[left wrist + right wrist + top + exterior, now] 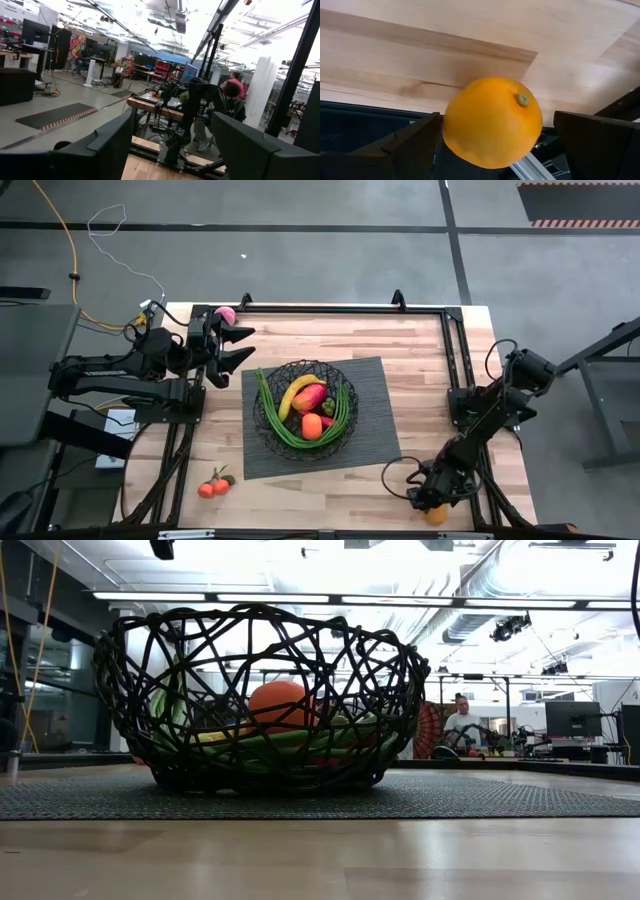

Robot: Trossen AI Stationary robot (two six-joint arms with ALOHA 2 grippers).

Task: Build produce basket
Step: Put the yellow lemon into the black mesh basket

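Wooden tabletop is showing lower right; right gripper is standing wide around the orange; smooth, round, likely slippery; grip its middle; left gripper is hanging parted, empty.

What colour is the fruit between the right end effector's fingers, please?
Bright orange fruit with a small greenish stem nub, clearest in the right wrist view.

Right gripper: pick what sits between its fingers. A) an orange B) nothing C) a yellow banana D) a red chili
A: the right wrist view shows the orange between the open fingers of the right gripper, at the table's near edge.
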